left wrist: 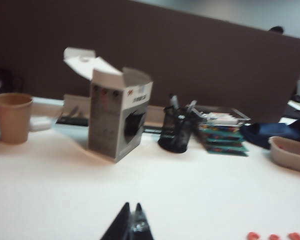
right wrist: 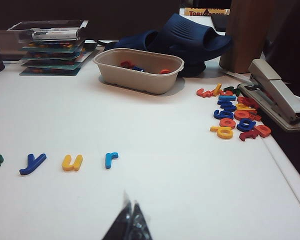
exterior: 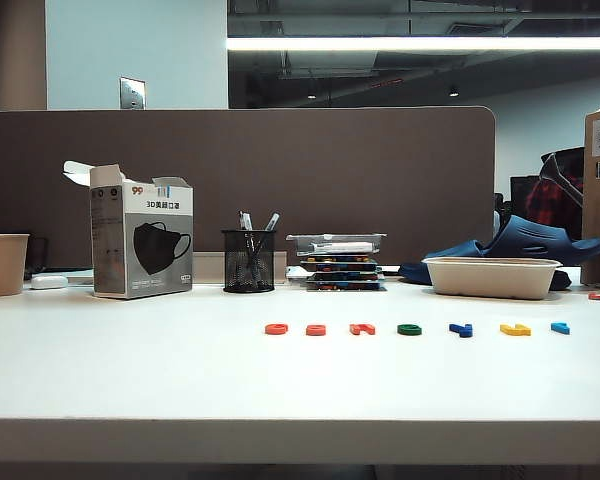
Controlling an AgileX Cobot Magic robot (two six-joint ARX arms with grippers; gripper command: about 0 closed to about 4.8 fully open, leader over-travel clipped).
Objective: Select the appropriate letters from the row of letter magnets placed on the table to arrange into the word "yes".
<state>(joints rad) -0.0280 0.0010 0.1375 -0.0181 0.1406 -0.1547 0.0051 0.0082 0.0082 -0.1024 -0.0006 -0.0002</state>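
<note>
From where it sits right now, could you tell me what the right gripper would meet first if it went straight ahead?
Probably bare table first; the right gripper, shut, aims just past the light blue magnet, toward the beige tray. Depth is hard to judge.

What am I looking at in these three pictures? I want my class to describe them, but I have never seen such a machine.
It is a two-armed robot at a wide white table. One picture comes from a fixed camera facing the table; neither arm shows in it. The other two come from cameras on the wrists, looking past each claw.

The left claw and the right claw are the dark pointed tips at the picture edge. Both are shut, above the table, holding nothing.

On the table lies a row of small flat plastic letter magnets: three orange-red, a green one, a dark blue y, a yellow u and a light blue r. Behind stand a paper cup, an opened mask box, a mesh pen holder and a beige tray. Near the right arm lie a heap of spare letters and a grey stapler.
</note>
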